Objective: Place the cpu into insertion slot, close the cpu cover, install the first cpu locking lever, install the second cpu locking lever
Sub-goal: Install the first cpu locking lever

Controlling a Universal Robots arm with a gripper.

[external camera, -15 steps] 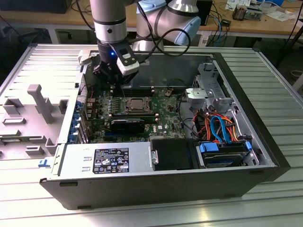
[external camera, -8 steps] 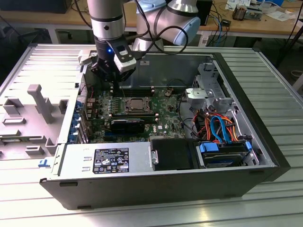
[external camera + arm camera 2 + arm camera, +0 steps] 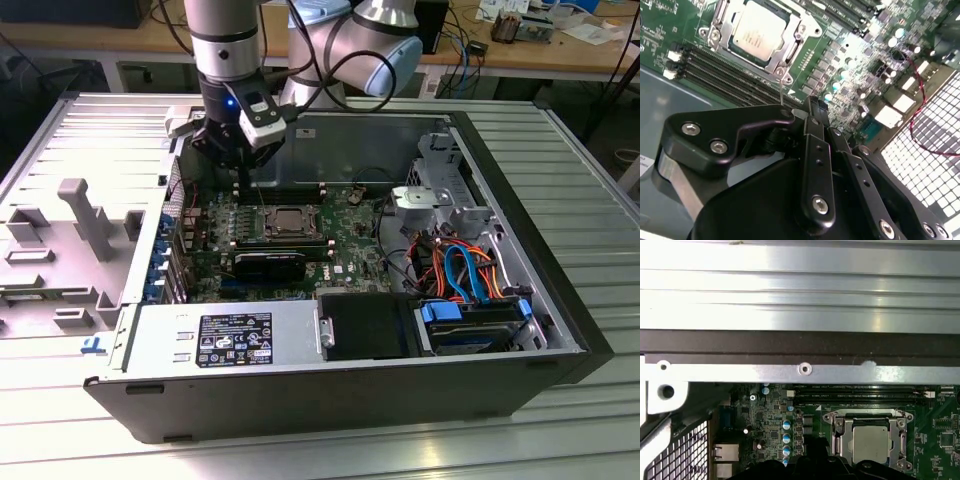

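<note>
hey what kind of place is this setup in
Probably a robotics lab or workshop: an open computer case lies on a ribbed metal table, the gripper hangs above its motherboard, cluttered wooden benches behind.

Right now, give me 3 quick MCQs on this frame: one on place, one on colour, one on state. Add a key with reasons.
1. Where is the cpu?
A. Lying on the power supply
B. Seated in the insertion slot on the motherboard
C. Held in the gripper

2. What colour is the motherboard?
A. Green
B. Red
C. White

3. How does the cpu cover stand?
A. Removed from the case
B. Raised upright
C. Lying flat around the chip

Key:
1 B: both wrist views show the silvery chip sitting inside the socket frame.
2 A: the board is green in all three views.
3 C: the silver frame lies flat over the chip's edges, with the chip top showing through its window; the gripper hangs beside the socket, toward the exterior view's left.
</note>
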